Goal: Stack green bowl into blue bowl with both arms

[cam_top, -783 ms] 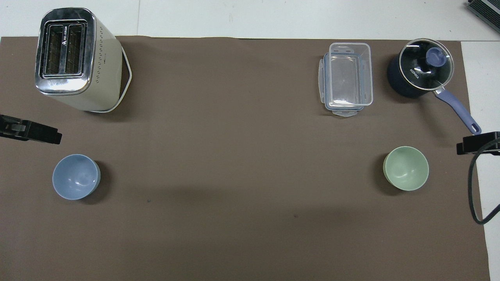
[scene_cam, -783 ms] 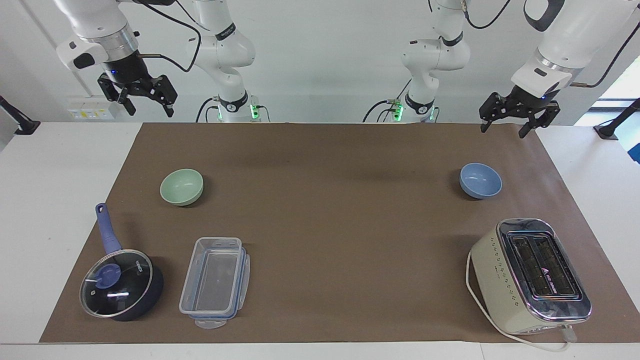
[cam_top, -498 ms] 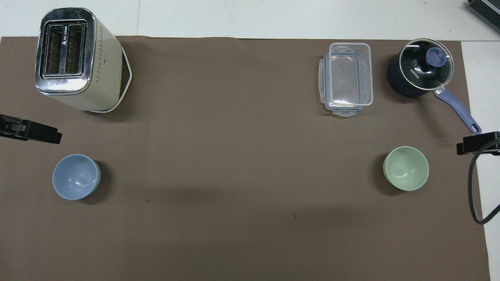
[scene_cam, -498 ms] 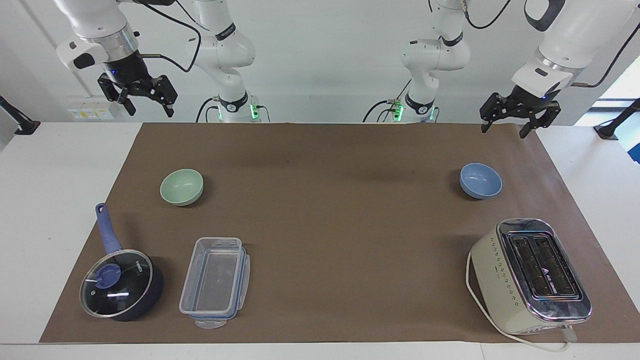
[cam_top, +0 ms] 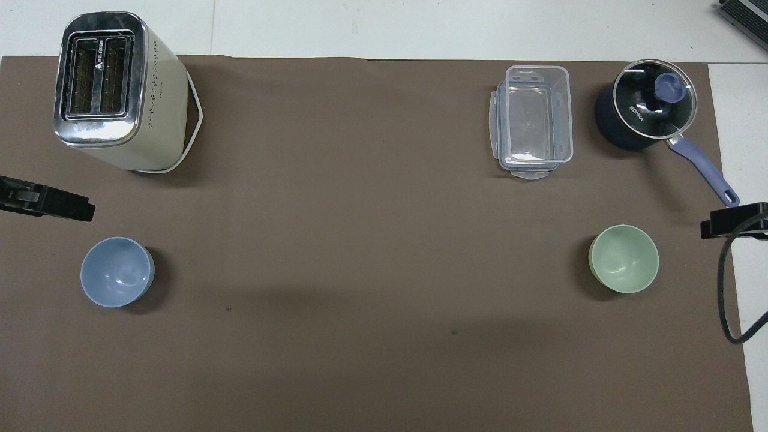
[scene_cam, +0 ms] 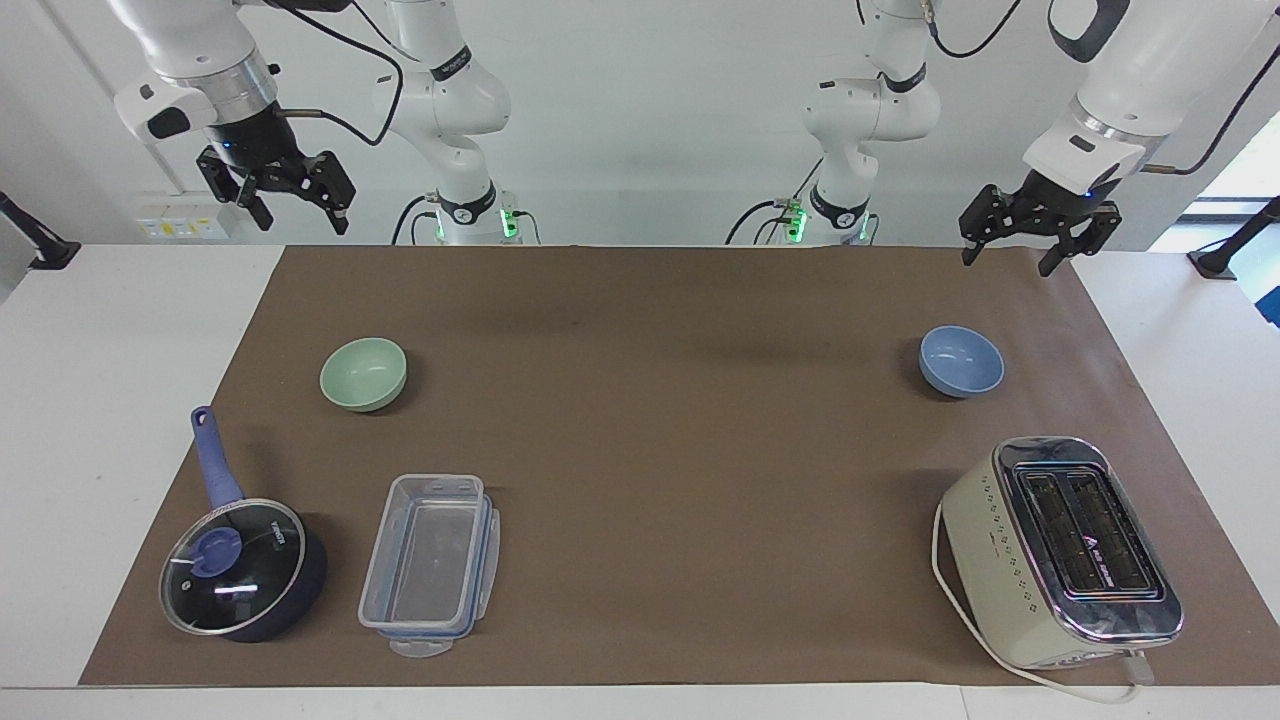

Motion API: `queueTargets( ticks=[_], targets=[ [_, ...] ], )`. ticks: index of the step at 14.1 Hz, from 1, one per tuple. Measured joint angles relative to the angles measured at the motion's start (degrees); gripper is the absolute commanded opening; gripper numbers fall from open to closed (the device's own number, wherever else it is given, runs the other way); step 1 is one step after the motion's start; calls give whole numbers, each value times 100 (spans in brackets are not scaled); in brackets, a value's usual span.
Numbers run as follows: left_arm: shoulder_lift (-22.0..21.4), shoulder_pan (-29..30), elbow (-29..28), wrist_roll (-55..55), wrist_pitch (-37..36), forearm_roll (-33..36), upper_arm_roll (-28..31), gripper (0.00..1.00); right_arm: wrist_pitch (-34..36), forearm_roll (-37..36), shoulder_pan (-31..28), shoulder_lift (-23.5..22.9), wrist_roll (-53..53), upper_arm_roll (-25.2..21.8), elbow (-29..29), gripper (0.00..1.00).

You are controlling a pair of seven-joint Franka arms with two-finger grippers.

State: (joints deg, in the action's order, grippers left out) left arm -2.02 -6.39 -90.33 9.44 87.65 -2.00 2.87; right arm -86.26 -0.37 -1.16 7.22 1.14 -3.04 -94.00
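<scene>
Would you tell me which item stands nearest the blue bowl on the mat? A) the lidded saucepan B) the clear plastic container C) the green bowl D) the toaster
D: the toaster stands farther from the robots than the blue bowl, at the left arm's end; the other three sit toward the right arm's end.

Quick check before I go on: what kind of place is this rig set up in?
Most likely a robotics lab staged as a kitchen: white table under a brown mat, plain white walls, and kitchen props laid out, a toaster, a lidded saucepan, a clear food container.
</scene>
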Motion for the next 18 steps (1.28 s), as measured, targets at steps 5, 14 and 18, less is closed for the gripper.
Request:
queueTargets(
  ticks=[5, 14, 18],
  targets=[
    [-3, 0, 0, 0, 0, 0, 0, 100, 0, 0, 0, 0, 1, 0, -4, 100],
    [-4, 26, -3, 2, 0, 0, 13, 100, 1, 0, 0, 0, 2, 0, -11, 100],
    [-5, 112, -17, 3, 1, 0, 16, 100, 1, 0, 0, 0, 2, -1, -12, 100]
  ],
)
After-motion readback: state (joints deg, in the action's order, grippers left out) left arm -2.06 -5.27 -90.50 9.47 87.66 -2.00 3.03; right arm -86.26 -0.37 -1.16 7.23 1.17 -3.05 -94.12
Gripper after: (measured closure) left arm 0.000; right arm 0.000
